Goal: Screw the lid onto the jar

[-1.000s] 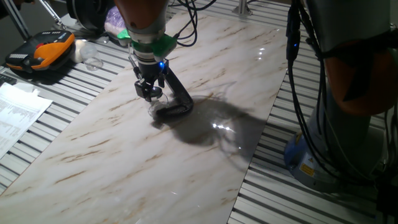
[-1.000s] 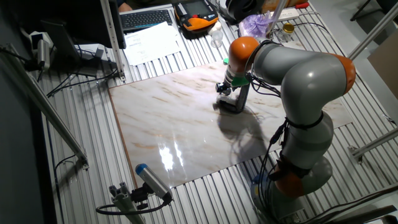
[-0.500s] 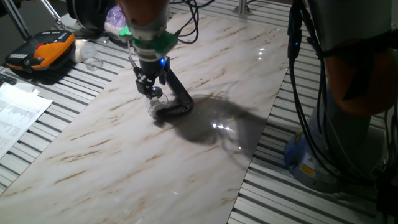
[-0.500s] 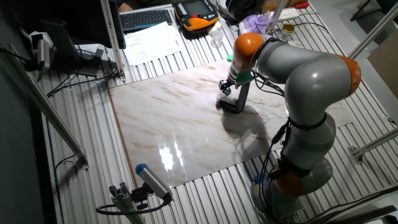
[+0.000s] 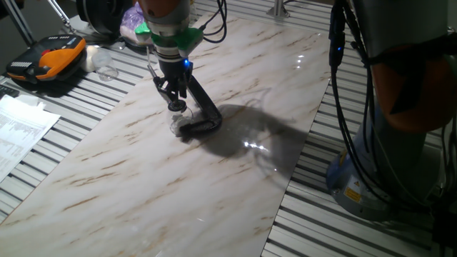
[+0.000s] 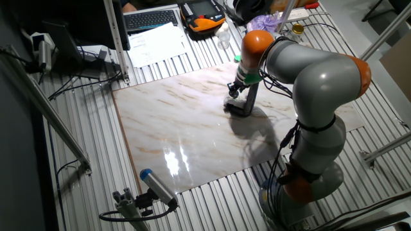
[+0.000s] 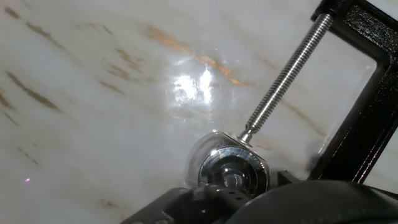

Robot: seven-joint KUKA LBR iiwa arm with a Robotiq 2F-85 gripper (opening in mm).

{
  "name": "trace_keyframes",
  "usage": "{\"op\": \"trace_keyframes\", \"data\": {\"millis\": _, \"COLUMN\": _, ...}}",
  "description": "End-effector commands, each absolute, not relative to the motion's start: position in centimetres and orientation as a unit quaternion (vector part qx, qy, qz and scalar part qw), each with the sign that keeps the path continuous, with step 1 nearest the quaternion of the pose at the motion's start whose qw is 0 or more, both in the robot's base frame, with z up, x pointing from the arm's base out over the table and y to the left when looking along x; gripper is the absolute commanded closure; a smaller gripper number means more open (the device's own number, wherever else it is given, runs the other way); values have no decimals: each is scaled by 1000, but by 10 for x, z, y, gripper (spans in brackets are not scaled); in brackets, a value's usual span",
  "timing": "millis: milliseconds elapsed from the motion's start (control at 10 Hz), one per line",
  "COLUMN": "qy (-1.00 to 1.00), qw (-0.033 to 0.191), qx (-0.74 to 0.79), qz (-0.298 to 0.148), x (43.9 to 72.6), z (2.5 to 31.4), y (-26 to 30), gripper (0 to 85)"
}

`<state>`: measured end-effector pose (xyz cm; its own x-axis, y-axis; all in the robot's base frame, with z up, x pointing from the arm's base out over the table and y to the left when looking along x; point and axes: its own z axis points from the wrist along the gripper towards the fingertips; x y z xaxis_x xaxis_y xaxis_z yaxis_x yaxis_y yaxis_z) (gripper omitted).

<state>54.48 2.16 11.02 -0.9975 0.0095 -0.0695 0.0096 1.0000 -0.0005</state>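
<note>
A: Largest first?
B: Marble-patterned bench, lying on slatted metal. Grey and orange arm bent over its far half.
A: Next down?
B: Black clamp, standing on the bench with its frame leaning; threaded screw running down towards the jar's round shiny lid in the hand view.
A: And the tool?
B: Tool hanging just above the clamp's foot, under a green collar with a blue light. Black fingers half open around something pale. Impossible to tell whether pinched tight or merely near: too small in both fixed views, out of sight in the hand view.
A: Location of the jar?
B: Jar on the bench, right beside the clamp's foot, directly under the tool. Clear glass, hard to make out against the marble. In the hand view, only a faint glassy ring around the shiny lid.
A: The lid?
B: The round shiny thing in the hand view.
A: Smallest things?
B: Off the bench: orange and black case, papers.
</note>
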Motion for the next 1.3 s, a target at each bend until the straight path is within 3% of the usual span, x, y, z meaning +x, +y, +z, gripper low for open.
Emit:
{"op": "trace_keyframes", "data": {"millis": 0, "qy": 999, "qw": 35, "qx": 4, "qz": -2, "x": 545, "z": 110, "y": 22, "gripper": 680}}
{"op": "trace_keyframes", "data": {"millis": 200, "qy": 999, "qw": 35, "qx": 2, "qz": -2, "x": 545, "z": 110, "y": 22, "gripper": 680}}
{"op": "trace_keyframes", "data": {"millis": 300, "qy": 999, "qw": 37, "qx": 2, "qz": -6, "x": 544, "z": 111, "y": 22, "gripper": 510}}
{"op": "trace_keyframes", "data": {"millis": 1200, "qy": 999, "qw": 39, "qx": 2, "qz": -6, "x": 541, "z": 112, "y": 24, "gripper": 510}}
